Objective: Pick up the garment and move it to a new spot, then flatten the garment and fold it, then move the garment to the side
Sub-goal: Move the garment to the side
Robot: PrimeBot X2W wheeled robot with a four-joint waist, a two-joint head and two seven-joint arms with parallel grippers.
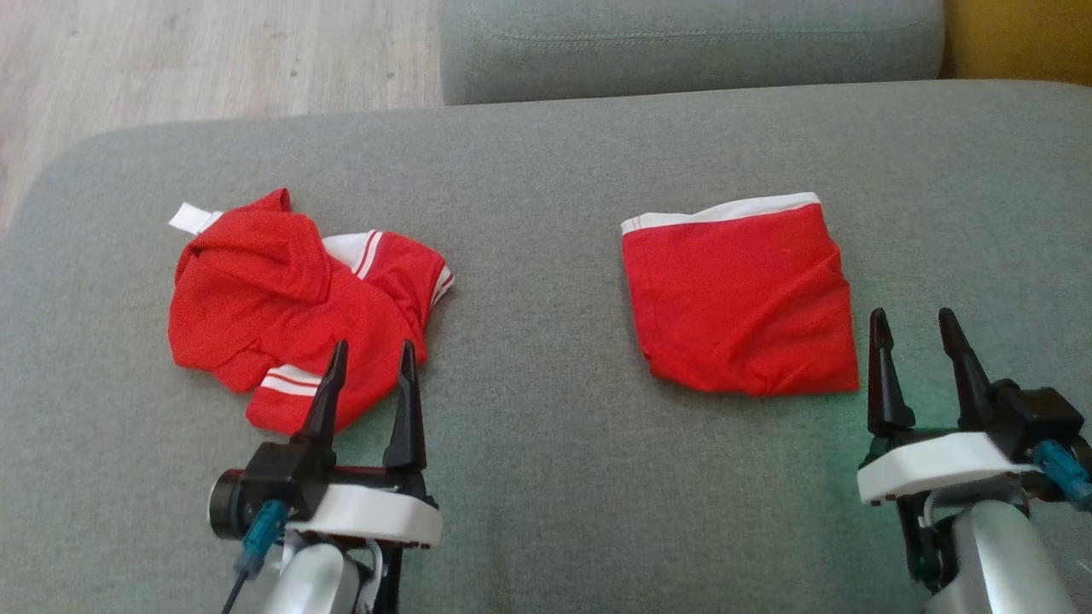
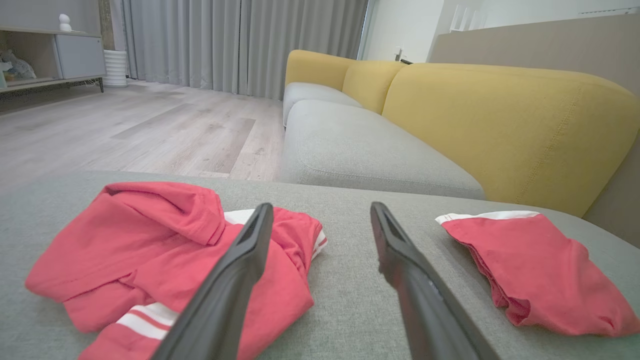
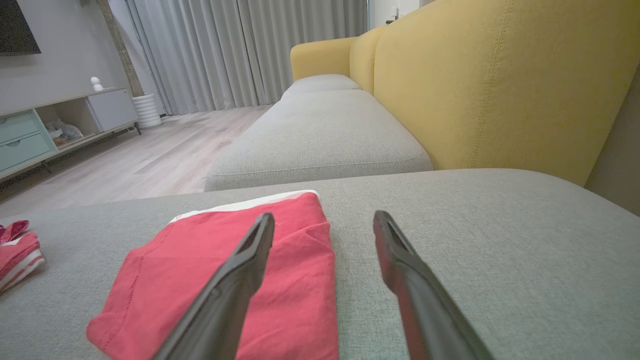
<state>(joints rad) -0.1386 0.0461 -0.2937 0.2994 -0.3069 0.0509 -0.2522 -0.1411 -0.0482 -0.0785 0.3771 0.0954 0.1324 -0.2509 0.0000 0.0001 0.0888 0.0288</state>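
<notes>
Head view: the grey sofa seat [image 1: 546, 162] has its rounded corner at 10 o'clock, with wooden floor [image 1: 171, 60] beyond it and a second grey cushion [image 1: 682, 51] butting against its 12 o'clock edge. A broad bare strip of seat runs down the middle. Two red garments lie on it, well apart: one crumpled garment [image 1: 281, 307] with white stripes towards 9 o'clock, and one folded garment [image 1: 738, 298] with a white band towards 3 o'clock. There are two grippers. The left gripper [image 1: 374, 350] rises at 7 o'clock, fingers spread wide and empty, its tips over the crumpled garment's near edge. The right gripper [image 1: 913, 320] stands at 4 o'clock, also wide and empty, just beside the folded garment's 3 o'clock edge.

Left wrist view: the forearm lies low and near level; the spread fingers frame bare seat, the crumpled garment at 8 o'clock and the folded one at 4 o'clock. A yellow backrest [image 2: 500, 125] closes off 2 o'clock.

Right wrist view: the fingers, low and parted, point along the seat; the folded garment sits at 7 o'clock and open seat at 3 o'clock.
</notes>
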